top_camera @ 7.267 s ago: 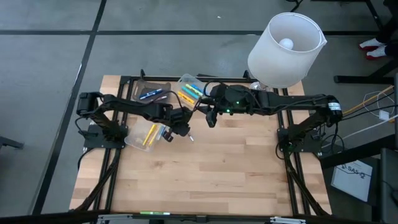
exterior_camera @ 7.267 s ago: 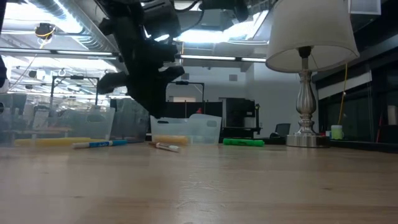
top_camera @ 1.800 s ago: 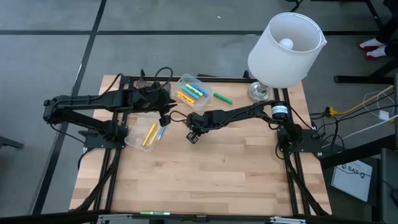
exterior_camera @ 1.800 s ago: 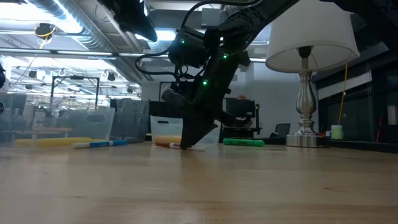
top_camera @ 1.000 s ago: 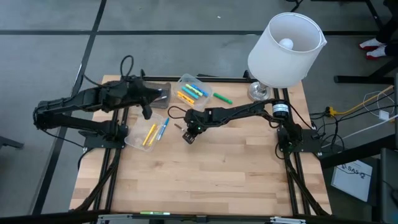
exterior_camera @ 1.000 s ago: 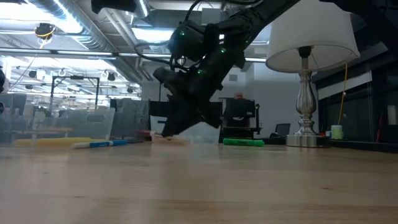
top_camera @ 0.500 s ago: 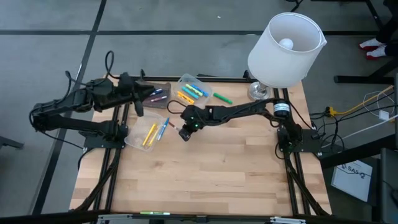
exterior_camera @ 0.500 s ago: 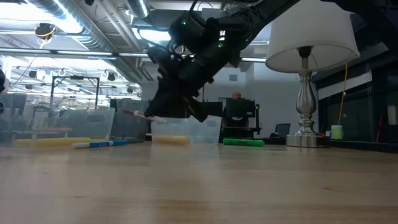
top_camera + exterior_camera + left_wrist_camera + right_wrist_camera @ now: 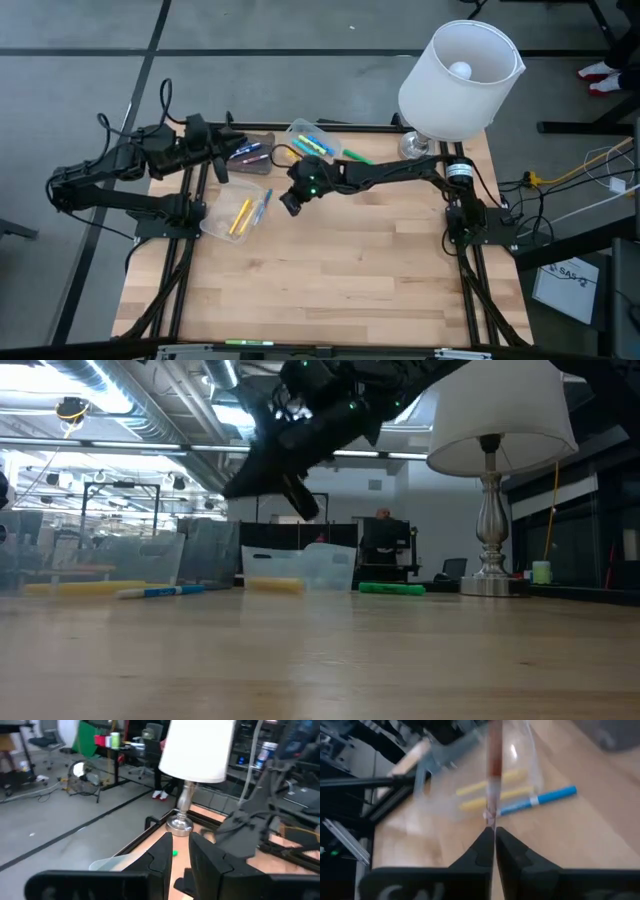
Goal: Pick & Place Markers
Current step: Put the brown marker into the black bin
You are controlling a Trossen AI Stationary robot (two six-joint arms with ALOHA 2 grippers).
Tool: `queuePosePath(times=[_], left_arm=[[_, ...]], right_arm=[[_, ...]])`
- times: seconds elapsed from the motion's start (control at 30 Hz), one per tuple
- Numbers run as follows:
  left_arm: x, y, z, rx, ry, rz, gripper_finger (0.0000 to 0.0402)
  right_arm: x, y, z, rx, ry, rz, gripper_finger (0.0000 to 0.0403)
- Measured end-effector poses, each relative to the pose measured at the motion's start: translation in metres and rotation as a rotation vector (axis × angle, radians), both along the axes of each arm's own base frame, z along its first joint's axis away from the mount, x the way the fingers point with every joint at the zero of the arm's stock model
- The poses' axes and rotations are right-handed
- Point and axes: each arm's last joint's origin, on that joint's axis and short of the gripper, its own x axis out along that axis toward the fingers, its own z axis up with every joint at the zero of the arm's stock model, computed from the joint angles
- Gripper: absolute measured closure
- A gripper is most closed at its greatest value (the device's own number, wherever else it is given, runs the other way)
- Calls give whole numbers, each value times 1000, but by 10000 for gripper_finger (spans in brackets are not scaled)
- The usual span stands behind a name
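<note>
High view: a white-shaded lamp stands at the table's far right corner. Two clear containers sit far left, holding yellow, blue and orange markers; a green marker lies beside the lamp. The right gripper hangs to the right of the near container. The left gripper is raised at the far left edge.

Low view: the right arm is lifted clear; a blue marker lies on the wood.

Left wrist view: its fingers stand slightly apart, empty.

Right wrist view: the fingers are shut and empty, a thin reddish-brown marker beyond their tips.
</note>
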Motion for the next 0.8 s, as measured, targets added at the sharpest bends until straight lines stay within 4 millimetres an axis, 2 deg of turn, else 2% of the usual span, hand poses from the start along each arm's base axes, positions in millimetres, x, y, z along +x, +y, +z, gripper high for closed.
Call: queuePosePath(times=[0.23, 0.37, 0.63, 0.8], left_arm=[[-3, 1, 0, -20, -18, 47, 337], [-6, 1, 1, -20, -27, 62, 320], [-7, 0, 1, -21, -23, 51, 289], [-6, -3, -5, -32, 50, -91, 287]], right_arm=[[10, -6, 42, -87, -117, 25, 400], [10, -13, 57, -141, -95, 35, 401], [6, -13, 55, -180, -17, 75, 401], [3, -11, 49, -242, 50, 135, 400]])
